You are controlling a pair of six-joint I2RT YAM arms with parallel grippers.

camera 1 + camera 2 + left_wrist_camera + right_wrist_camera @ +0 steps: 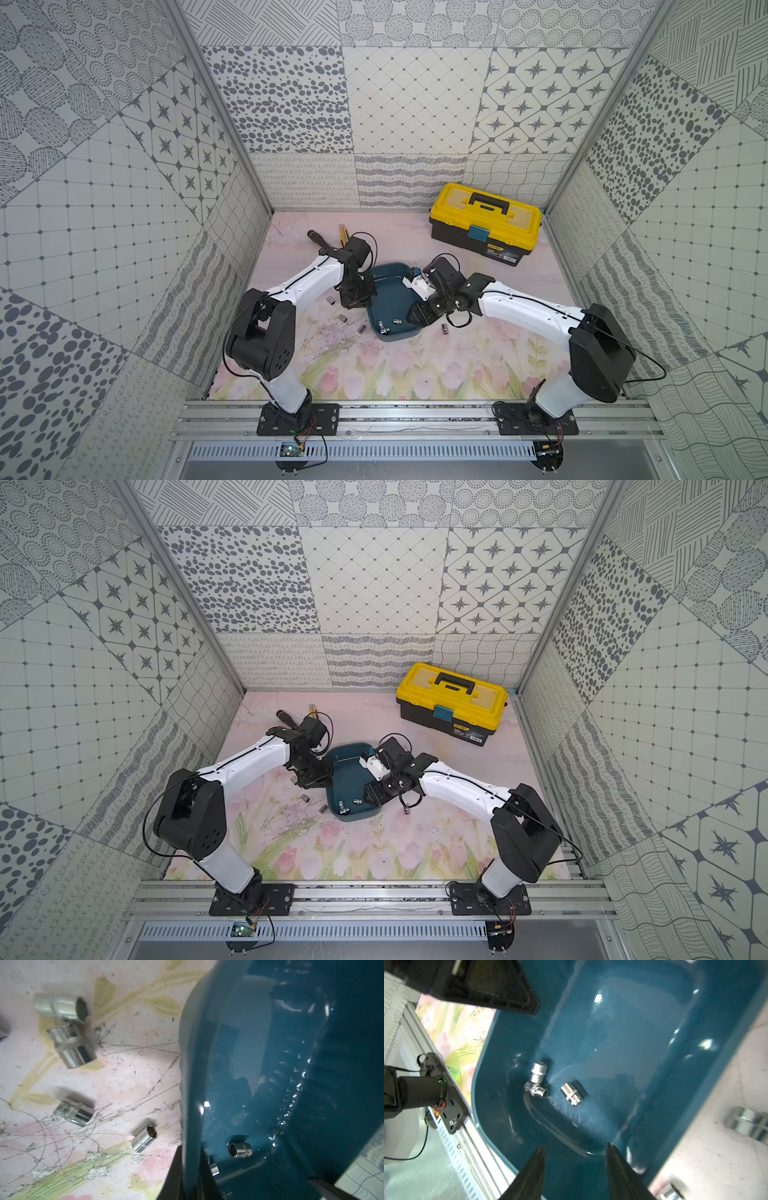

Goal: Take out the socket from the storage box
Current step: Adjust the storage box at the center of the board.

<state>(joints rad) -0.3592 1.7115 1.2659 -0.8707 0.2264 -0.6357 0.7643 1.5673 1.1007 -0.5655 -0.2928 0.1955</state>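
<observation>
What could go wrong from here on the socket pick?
1. The left end effector is shut on the storage box rim; any pull could tilt it and roll its contents.
2. Two sockets touch inside the box; the open right end effector might pinch both or knock the lone socket away.
</observation>
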